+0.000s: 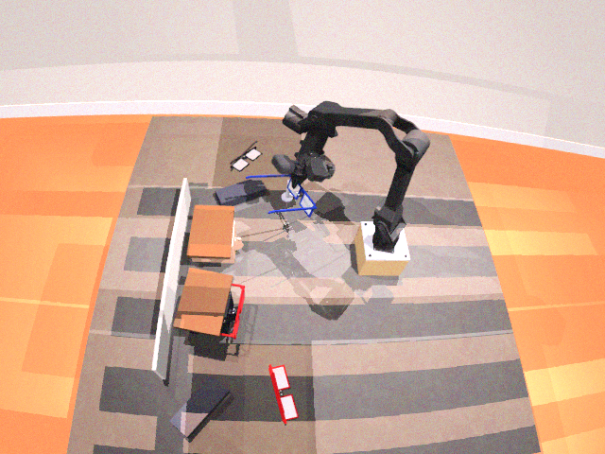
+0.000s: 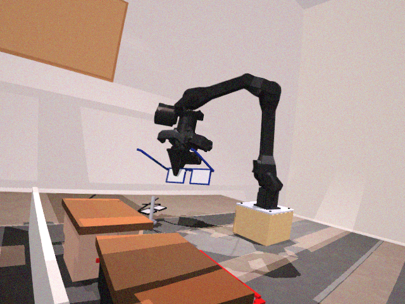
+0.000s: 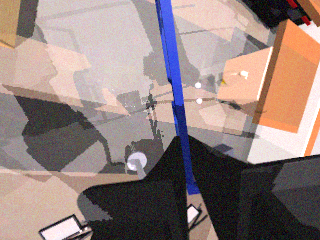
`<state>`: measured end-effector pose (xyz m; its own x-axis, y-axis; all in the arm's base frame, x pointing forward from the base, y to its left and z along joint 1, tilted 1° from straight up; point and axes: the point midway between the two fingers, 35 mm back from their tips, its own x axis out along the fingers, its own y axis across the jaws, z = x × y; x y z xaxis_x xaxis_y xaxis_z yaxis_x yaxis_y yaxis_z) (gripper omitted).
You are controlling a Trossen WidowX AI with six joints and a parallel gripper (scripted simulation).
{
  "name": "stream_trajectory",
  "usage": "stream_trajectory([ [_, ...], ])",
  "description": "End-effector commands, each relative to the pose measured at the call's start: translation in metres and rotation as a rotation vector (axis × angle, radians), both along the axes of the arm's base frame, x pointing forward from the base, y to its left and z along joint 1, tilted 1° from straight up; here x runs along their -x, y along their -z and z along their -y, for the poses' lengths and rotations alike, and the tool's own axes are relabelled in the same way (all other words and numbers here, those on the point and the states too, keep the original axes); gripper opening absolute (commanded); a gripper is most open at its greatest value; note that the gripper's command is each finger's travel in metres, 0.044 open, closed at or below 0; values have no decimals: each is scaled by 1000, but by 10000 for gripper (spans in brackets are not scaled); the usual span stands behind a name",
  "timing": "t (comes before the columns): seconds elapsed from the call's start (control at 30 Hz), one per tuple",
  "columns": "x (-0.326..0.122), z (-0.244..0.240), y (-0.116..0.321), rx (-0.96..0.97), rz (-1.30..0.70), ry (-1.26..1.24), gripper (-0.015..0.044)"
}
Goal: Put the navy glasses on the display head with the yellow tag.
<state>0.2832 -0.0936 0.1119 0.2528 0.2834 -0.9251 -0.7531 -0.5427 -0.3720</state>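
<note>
The navy glasses (image 1: 293,210) (image 2: 200,177) (image 3: 172,60) hang in the air, temples open and pointing toward the heads' side. My gripper (image 1: 295,183) (image 2: 176,173) (image 3: 181,140) is shut on their front frame near the bridge, well above the mat. The light-skinned head (image 1: 212,229) (image 2: 81,255) (image 3: 250,90) has a flat orange-brown top and a bare nose; a small yellow spot, perhaps its tag, shows in the wrist view. The glasses are apart from it. The other head (image 1: 207,293) (image 2: 157,261) is dark, with a similar top, and wears red glasses (image 1: 241,303).
A white post on a round base (image 1: 286,196) (image 2: 152,209) (image 3: 137,161) stands below the held glasses. Black glasses (image 1: 252,153) (image 3: 61,228) lie at the back. Red glasses (image 1: 278,395) lie at the front. A white panel (image 1: 170,278) stands behind the heads. Two dark boxes (image 1: 240,192) (image 1: 202,408) lie nearby.
</note>
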Motion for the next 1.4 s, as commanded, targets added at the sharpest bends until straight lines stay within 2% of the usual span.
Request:
stream_trajectory([
  [0.0, 3, 13, -8, -14, 41, 20, 0],
  [0.73, 46, 88, -39, -36, 261, 168, 0],
  [1.37, 46, 86, -35, -38, 242, 169, 0],
])
